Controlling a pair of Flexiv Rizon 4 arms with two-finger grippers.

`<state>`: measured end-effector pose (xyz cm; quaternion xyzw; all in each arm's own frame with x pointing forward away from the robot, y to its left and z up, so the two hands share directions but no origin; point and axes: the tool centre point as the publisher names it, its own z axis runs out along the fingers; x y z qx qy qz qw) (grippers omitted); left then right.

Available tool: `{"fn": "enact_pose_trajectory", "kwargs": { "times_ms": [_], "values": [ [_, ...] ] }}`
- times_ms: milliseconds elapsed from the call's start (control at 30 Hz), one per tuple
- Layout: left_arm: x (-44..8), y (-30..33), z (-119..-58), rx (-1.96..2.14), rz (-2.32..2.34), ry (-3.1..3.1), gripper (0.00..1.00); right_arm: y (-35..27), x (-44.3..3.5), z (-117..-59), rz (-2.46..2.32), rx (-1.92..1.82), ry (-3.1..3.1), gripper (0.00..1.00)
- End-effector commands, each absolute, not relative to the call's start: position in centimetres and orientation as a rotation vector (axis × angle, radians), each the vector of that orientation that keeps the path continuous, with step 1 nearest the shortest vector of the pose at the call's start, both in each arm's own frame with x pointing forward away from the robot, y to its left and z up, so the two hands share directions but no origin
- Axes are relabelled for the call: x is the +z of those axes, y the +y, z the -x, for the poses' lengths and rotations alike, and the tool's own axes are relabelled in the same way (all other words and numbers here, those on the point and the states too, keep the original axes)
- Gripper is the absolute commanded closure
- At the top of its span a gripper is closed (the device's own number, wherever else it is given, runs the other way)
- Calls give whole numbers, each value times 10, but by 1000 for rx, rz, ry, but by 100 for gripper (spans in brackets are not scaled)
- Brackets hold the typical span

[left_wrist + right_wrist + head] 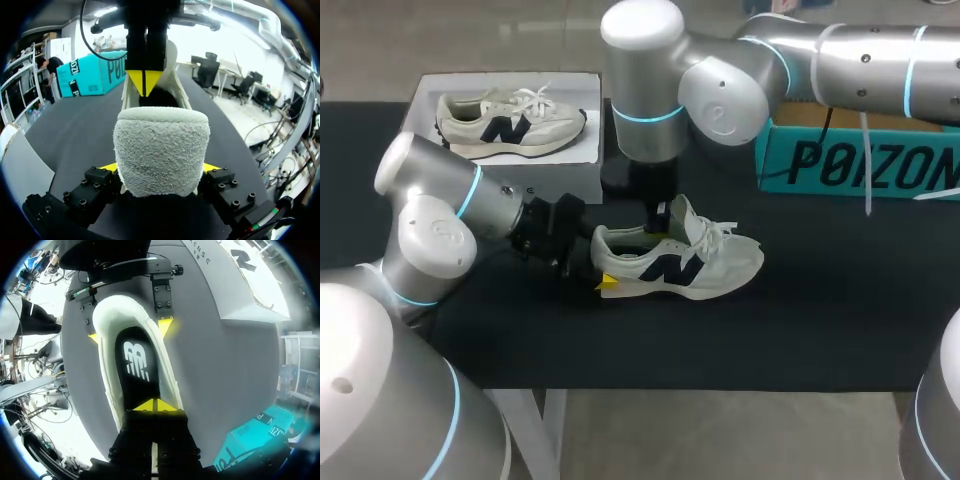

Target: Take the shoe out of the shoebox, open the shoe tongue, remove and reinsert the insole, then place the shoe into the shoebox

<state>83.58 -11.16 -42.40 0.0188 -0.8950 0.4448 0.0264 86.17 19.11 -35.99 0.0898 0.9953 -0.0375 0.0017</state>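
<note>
A white sneaker (685, 263) with a dark side logo lies on the black table, toe to the right. My left gripper (604, 277) holds its heel. In the left wrist view the fuzzy heel (160, 150) fills the gap, with a yellow fingertip (111, 167) pressed on each side. My right gripper (660, 226) comes down from above into the shoe's opening, its fingers shut. Seen from the right wrist, its closed tips (156, 405) rest just over the black insole (136, 362), which lies flat inside the shoe. Nothing shows between those tips.
A white shoebox (580, 150) with a second sneaker (510, 122) in it stands at the back left. A teal box (860, 160) sits at the back right. Bare black table stretches in front of and to the right of the shoe.
</note>
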Motion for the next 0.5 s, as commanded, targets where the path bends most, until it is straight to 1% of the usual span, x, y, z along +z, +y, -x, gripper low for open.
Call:
{"fn": "enact_pose_trajectory", "kwargs": {
  "times_ms": [33,200,500],
  "values": [
    [-427,-114,-837,1372,-59,-2766,100,187,-368,-859,-286,-110,3118,100],
    [-427,-114,-837,1372,-59,-2766,100,186,-385,-856,-302,-108,3152,100],
    [-427,-114,-837,1372,-59,-2766,100,192,-399,-857,-319,-102,3167,100]
  ]
}}
